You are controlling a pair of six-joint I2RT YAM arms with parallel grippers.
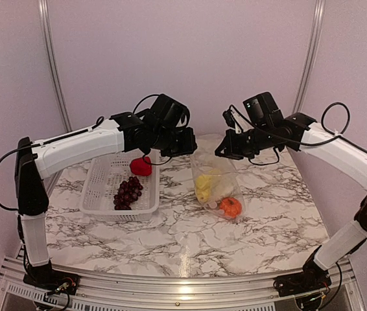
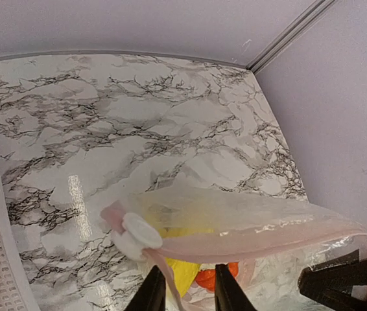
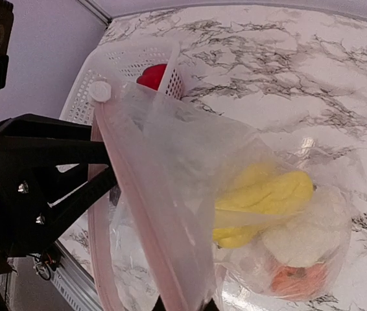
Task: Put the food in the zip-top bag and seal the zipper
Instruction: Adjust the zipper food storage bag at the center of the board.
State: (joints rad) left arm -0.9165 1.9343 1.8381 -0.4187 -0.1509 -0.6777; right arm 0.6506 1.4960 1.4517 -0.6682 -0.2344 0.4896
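Observation:
The zip-top bag lies on the marble table with yellow pieces, a pale piece and the orange fruit inside. Its mouth is lifted off the table. My right gripper is shut on the bag's pinkish zipper edge. My left gripper hovers just below the white slider tab; its fingers stand a narrow gap apart, with a loose strip of the bag's lip between them. The grape bunch and the red piece sit in the basket.
A white slotted basket stands left of the bag, close to the left arm. Walls close in behind and at the right side of the marble table.

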